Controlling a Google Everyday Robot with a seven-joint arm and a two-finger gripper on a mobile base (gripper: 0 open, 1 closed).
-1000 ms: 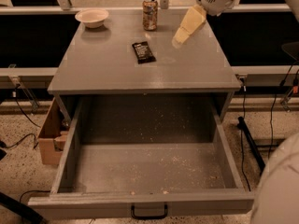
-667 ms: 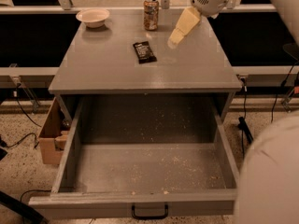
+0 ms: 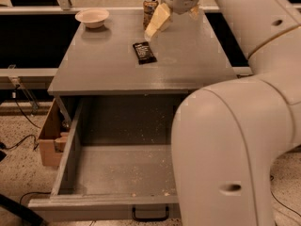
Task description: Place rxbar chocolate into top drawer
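Bar (image 3: 144, 52) flat on surface (image 3: 94, 72), long axis front-to-back, far end angled slightly left, hand (image 3: 171, 25) wide, empty, just beyond.

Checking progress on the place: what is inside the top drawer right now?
Only pale crumbs on the drawer floor; its right side is hidden by the arm. The bar lies on the tabletop; the gripper hangs beside the can.

One gripper (image 3: 163, 19) beside one can (image 3: 150, 5), bowl (image 3: 92, 18), bar (image 3: 144, 52), drawer (image 3: 65, 157).
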